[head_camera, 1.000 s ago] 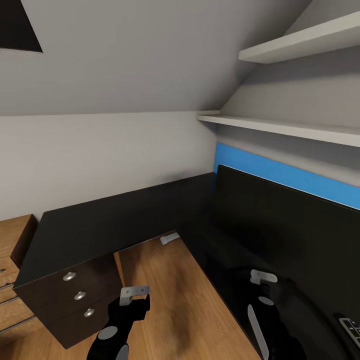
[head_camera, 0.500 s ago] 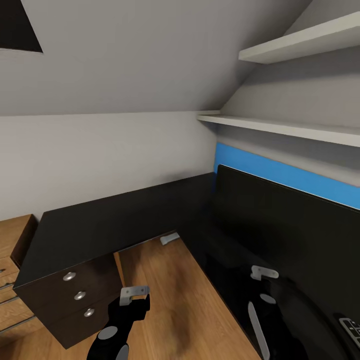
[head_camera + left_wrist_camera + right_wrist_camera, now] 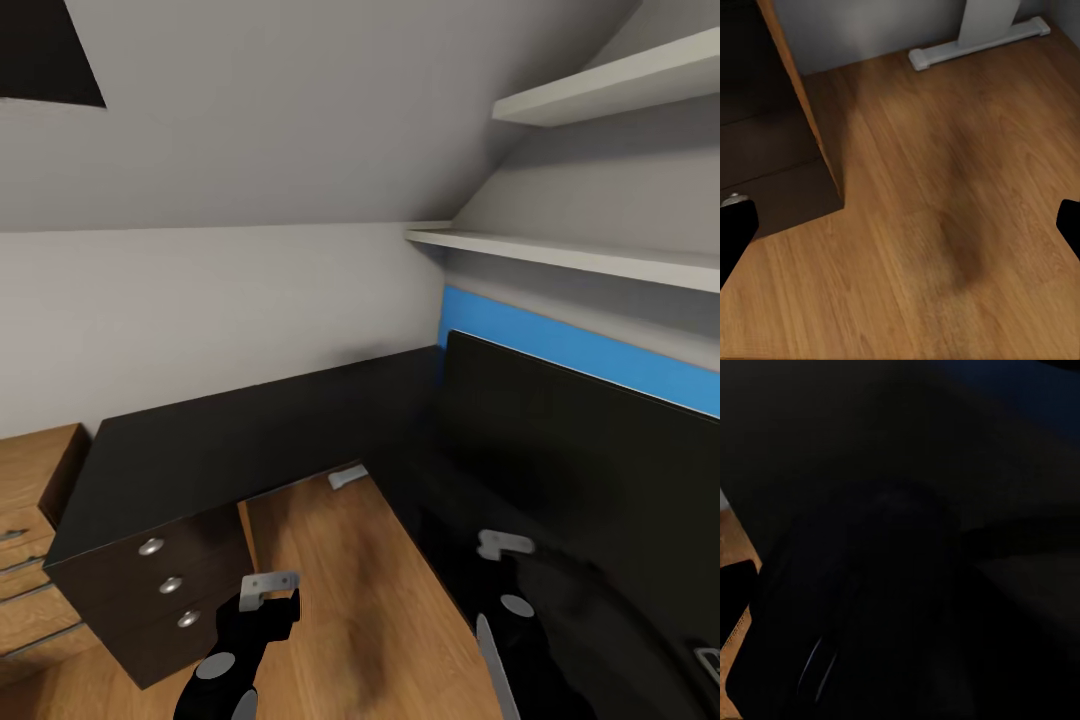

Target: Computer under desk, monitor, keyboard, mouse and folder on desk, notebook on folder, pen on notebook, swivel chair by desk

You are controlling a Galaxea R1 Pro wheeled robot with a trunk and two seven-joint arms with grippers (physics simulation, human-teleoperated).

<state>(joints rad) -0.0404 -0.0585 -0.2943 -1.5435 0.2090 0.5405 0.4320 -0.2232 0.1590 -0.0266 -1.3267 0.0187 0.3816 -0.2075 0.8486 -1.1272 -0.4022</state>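
The desk is an L-shaped black top with a dark three-drawer unit under its left wing. On its right wing the monitor stands upright, a large black panel. A corner of the keyboard peeks in at the lower right edge. My left gripper hangs open over the wooden floor beside the drawer unit, and both black fingertips sit at the frame edges in the left wrist view. My right gripper hovers over the desk in front of the monitor, facing a dark rounded shape, with one finger visible far out.
A white desk foot lies on the wooden floor in the desk's inner corner. Light wooden drawers stand left of the desk. Two white shelves hang above the monitor, and a blue band runs along the wall behind it.
The whole picture has shifted a little to the right, so the camera has turned. My right gripper sits further left and slightly higher in the view; the left one keeps its place.
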